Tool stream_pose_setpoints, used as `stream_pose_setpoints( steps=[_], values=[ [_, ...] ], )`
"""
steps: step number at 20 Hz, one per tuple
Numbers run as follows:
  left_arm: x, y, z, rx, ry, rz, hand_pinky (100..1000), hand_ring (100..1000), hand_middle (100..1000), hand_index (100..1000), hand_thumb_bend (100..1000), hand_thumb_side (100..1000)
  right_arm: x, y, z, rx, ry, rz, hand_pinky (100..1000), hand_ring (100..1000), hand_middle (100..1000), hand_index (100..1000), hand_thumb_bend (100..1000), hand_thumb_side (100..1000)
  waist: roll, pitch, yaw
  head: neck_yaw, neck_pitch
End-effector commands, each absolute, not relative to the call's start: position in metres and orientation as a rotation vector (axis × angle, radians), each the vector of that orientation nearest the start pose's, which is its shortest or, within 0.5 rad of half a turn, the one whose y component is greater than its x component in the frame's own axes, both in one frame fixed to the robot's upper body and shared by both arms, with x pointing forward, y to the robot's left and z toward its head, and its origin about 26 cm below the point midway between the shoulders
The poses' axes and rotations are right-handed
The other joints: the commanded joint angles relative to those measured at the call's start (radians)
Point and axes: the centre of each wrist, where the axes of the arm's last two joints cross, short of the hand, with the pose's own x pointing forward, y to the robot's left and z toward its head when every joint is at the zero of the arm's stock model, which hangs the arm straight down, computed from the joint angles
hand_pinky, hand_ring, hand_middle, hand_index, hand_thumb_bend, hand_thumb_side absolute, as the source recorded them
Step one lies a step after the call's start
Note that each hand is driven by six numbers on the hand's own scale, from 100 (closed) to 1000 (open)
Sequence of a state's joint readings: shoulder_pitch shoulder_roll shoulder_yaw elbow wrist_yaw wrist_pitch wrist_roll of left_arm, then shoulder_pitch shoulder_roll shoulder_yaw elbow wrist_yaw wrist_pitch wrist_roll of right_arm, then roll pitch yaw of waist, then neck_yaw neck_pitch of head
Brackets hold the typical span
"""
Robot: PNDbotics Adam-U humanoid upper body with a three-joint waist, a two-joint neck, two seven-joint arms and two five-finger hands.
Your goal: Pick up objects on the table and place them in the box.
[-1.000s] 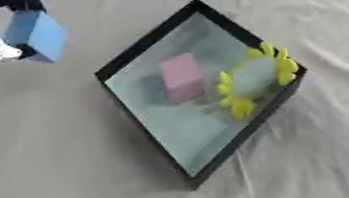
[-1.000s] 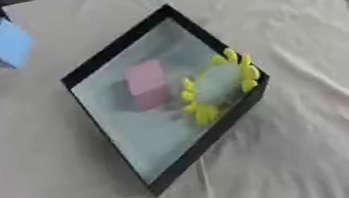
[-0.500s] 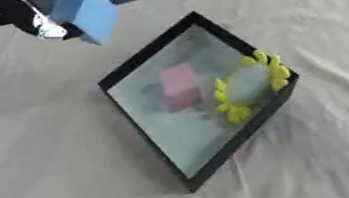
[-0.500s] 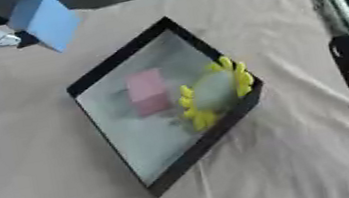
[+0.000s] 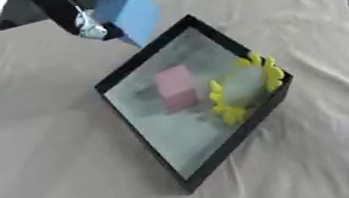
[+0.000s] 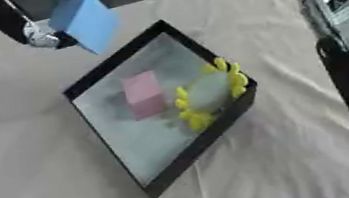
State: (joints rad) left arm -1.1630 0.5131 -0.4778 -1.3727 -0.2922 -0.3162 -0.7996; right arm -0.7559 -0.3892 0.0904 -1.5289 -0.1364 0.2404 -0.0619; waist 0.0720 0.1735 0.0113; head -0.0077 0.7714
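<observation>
Your cloth-covered surface [image 5: 37, 159] carries the black shallow square box [image 5: 265, 115], holding a yellow toothed ring [image 5: 239, 91] and pink block [image 5: 176, 86]. Your left hand [image 5: 88, 28], fingers seemingly clamped, holds the blue block [image 5: 130, 11] up near the box's far left side.

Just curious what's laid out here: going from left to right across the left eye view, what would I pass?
Blue block held up by the left hand → pink block in the black box → yellow ring.

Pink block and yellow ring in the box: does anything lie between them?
Nothing: only bare box floor separates the pink block from the yellow ring, clearest in the left eye view.
</observation>
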Motion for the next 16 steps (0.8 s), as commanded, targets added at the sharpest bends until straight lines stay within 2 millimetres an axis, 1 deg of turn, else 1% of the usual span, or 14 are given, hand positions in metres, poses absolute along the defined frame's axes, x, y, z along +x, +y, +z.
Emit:
stream_pose_setpoints(
  steps=[1,3,8,11,13,16],
  values=[
    [0.408,0.128,0.341,-0.318,1.891,2.672,702,603,494,640,115,100,0.403,-0.236,0.259,-0.149,-2.024,0.338,910,759,640,859,100,332,-0.002,-0.027,0.005,-0.01,-0.001],
    [0.409,0.12,0.334,-0.294,1.882,2.679,704,602,494,639,101,100,0.404,-0.236,0.258,-0.15,-2.019,0.334,909,759,639,858,100,333,-0.001,-0.027,0.008,-0.01,-0.001],
    [0.415,0.107,0.312,-0.287,1.841,2.732,701,604,500,646,128,100,0.404,-0.234,0.258,-0.149,-2.021,0.333,909,758,638,857,100,333,-0.004,-0.025,0.006,-0.012,-0.001],
    [0.419,0.101,0.3,-0.309,1.804,2.765,700,611,508,657,175,100,0.404,-0.233,0.258,-0.145,-2.022,0.331,909,758,638,857,100,336,-0.006,-0.022,0.003,-0.011,-0.001],
    [0.424,0.1,0.292,-0.33,1.792,2.792,702,613,512,660,182,100,0.404,-0.233,0.258,-0.146,-2.022,0.328,909,757,637,857,100,337,-0.007,-0.021,0.002,-0.006,-0.001],
    [0.43,0.1,0.283,-0.381,1.772,2.831,714,626,524,677,248,100,0.404,-0.232,0.257,-0.142,-2.018,0.327,910,757,637,857,100,342,-0.008,-0.019,-0.003,0.0,-0.001]
  ],
)
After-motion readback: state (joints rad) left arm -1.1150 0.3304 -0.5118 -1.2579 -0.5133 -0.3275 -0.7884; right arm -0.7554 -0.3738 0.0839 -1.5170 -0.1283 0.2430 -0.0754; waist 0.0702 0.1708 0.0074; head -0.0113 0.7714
